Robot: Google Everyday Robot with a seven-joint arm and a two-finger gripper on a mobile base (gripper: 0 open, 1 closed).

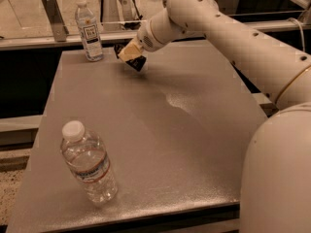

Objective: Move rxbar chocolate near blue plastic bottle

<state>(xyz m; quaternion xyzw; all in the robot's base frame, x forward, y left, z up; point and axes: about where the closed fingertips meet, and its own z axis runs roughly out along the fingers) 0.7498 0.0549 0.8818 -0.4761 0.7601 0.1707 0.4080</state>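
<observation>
The blue plastic bottle (pixel 88 29) stands upright at the far left corner of the grey table (pixel 160 125), slim, with a white cap and a dark square label. My gripper (pixel 128 54) is just right of it near the table's far edge, shut on the rxbar chocolate (pixel 135 61), a small black bar held tilted a little above the tabletop. The bar is about a bottle's width from the blue bottle and partly hidden by the fingers.
A wider clear ribbed bottle (pixel 89 162) with a red-and-white label band stands near the front left of the table. My white arm (pixel 233 38) reaches in from the right. A metal rail and bracket (pixel 52 16) run behind the table's far edge.
</observation>
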